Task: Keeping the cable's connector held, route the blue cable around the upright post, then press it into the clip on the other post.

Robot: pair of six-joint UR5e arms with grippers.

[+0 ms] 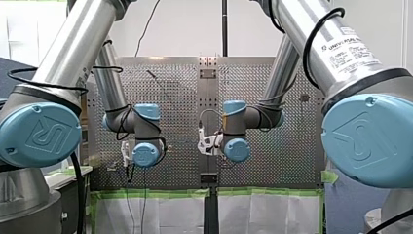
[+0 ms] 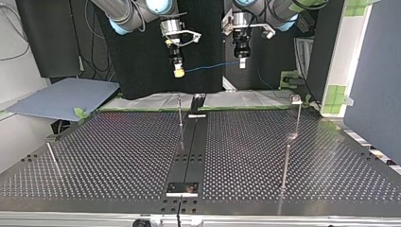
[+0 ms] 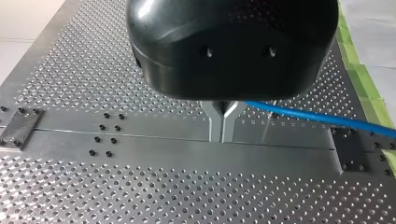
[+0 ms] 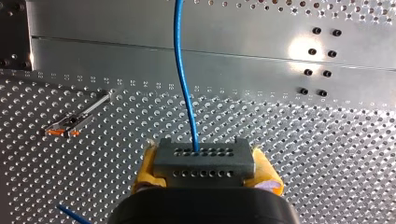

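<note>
Perforated table (image 2: 118, 151) sat well below both arms in top view. My right gripper (image 2: 178, 72) clamped the connector (image 4: 204, 163), upright post (image 2: 180, 113) at its 6 o'clock. The blue cable (image 2: 208, 67) ran toward 3 o'clock into my left gripper (image 2: 241, 64), pinched shut on it. Risk: taut, high cable could skip over the post or tug connector loose.

The left arm (image 1: 73, 48) and right arm (image 1: 336, 44) were made of silver tubes with pale blue joint covers (image 1: 39, 134) and black cables (image 1: 305, 51). The left hand (image 3: 223, 135) was cased in black; the right hand (image 4: 204, 163) was fitted with yellow pads (image 4: 145, 170).
</note>
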